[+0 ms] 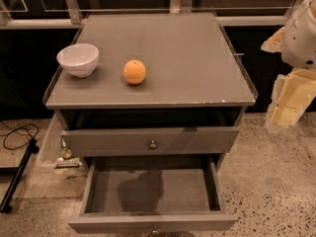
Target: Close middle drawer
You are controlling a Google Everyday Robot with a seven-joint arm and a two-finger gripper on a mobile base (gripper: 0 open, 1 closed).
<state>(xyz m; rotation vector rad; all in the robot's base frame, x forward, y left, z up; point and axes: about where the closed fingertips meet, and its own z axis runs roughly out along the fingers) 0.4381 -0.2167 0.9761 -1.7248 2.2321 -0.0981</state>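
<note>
The grey cabinet (197, 58) stands in the middle of the camera view. Its middle drawer (153, 222) is pulled far out toward me. It is wide and shallow, looks empty inside, and has a low front panel with a small round knob (154, 229) at the bottom edge of the view. Above it, the taller-fronted top drawer (108, 141) with its own knob (153, 144) sticks out a little. The lowest drawer is hidden. My gripper (282, 110), pale yellow under the white arm (301, 31), hangs at the right, beside the cabinet's right side and apart from the drawers.
A white bowl (78, 59) and an orange (134, 72) sit on the cabinet top at the left. A black cable (17, 135) and a black pole (17, 177) lie on the speckled floor at the left. Small items (64, 158) lie by the cabinet's left foot. A window frame runs behind.
</note>
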